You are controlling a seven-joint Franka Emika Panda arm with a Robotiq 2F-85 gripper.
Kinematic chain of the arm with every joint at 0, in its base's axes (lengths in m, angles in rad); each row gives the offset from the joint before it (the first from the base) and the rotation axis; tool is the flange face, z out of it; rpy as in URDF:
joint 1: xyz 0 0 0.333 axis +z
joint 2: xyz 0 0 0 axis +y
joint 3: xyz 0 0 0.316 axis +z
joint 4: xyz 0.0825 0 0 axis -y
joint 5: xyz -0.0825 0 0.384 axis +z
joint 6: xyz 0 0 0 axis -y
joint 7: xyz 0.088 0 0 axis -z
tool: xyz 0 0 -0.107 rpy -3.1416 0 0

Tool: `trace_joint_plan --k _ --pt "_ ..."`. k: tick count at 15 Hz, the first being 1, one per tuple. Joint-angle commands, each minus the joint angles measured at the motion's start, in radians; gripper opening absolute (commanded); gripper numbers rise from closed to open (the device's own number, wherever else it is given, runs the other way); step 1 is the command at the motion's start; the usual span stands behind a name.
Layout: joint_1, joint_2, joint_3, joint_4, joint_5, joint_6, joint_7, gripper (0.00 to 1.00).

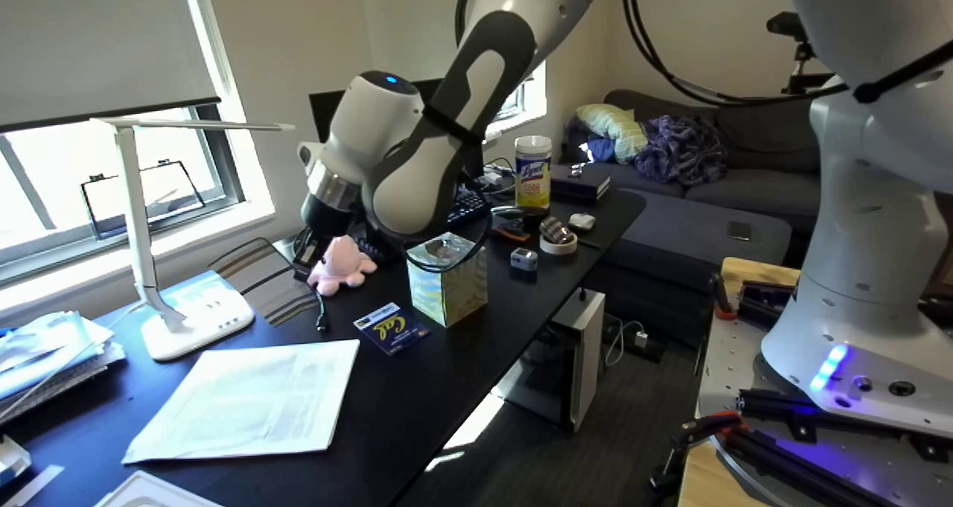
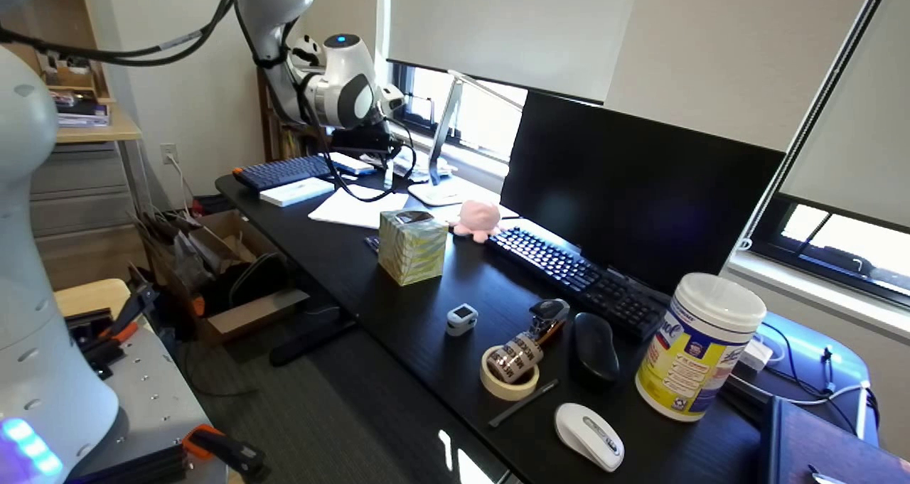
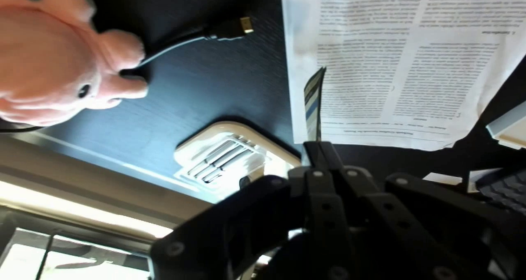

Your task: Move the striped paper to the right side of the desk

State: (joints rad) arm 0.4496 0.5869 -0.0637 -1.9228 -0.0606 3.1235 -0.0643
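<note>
My gripper (image 3: 322,148) is shut on the striped paper (image 3: 313,103), which stands out from the fingertips nearly edge-on in the wrist view. In an exterior view, the striped paper (image 1: 262,282) shows its banded face beside my gripper (image 1: 304,265), between the lamp and the pink plush. It also shows as a thin hanging strip (image 2: 389,175) below my gripper (image 2: 377,146). It appears held above the black desk (image 1: 417,388); whether its lower edge touches anything cannot be told. The large white printed sheet (image 3: 394,66) lies flat on the desk.
A white lamp (image 1: 195,324) stands by the window. A pink plush (image 1: 342,265), a tissue box (image 1: 450,280) and a blue card (image 1: 392,328) are near the gripper. A monitor (image 2: 633,192), keyboard (image 2: 569,264) and wipes tub (image 2: 700,349) stand farther along the desk.
</note>
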Motion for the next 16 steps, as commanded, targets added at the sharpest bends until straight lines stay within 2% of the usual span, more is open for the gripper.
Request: trace_joint_plan --k 1,2,4,7,8,9,11,14,16 --pt "0.166 -0.180 -0.196 -0.251 -0.034 0.121 0.069 0.01" --pt "0.087 -0.072 -0.114 -0.106 -0.007 0.063 0.029 0.01" --pt "0.145 -0.134 -0.175 -0.189 -0.007 0.096 0.037 0.01" --pt "0.158 -0.163 -0.184 -0.223 -0.007 0.097 0.038 0.01" --pt "0.196 -0.178 -0.233 -0.242 -0.015 0.112 0.041 0.01" --pt "0.297 -0.180 -0.363 -0.256 -0.014 0.123 0.072 0.01" --pt "0.358 -0.181 -0.507 -0.290 -0.002 0.195 0.091 0.01" --pt "0.524 -0.201 -0.754 -0.429 0.143 0.306 0.067 0.01" --pt "0.662 -0.188 -0.918 -0.542 0.256 0.384 0.087 0.01"
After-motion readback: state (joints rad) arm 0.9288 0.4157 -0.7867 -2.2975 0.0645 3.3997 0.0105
